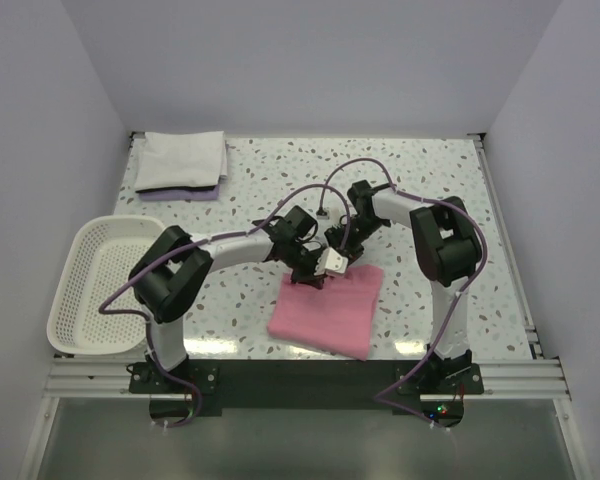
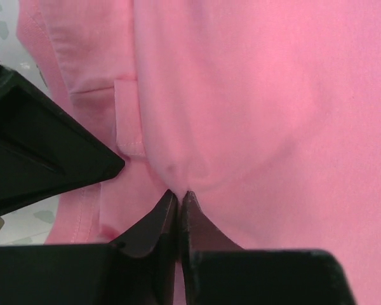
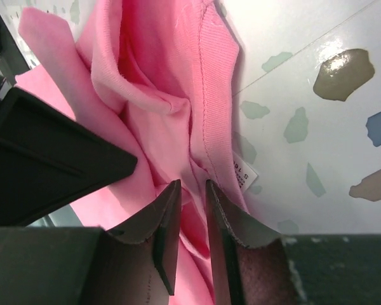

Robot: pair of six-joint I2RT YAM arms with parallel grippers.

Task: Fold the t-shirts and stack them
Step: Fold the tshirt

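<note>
- The pink t-shirt (image 1: 325, 312) lies nearest, folded into a rough, slightly skewed rectangle on the speckled table (image 1: 430, 180). It sits close to the front edge, between the two arm bases.
- Both arms bend inward and meet over the far edge of that shirt, their wrists just beside each other.
- The left gripper (image 2: 178, 194) is down on the cloth with its fingertips pressed almost together. A small pucker of pink fabric is nipped at the very tips, and a hem and a short stitched tab lie just to the left.
- The right gripper (image 3: 189, 185) has its fingers drawn in to a narrow slit, with a bunched ridge of pink fabric caught between them. The ribbed neckband runs up from there, and a small white label (image 3: 243, 173) pokes out beside it onto the bare tabletop.
- Off to the left, near the left arm's elbow, stands a white mesh basket (image 1: 70, 290), partly hanging over the table's edge.
- Farthest away, in the far left corner, the white t-shirt (image 1: 183, 158) rests as a neat folded rectangle, well apart from the pink one. A strip of pale lilac cloth (image 1: 180, 194) shows under its near edge.
</note>
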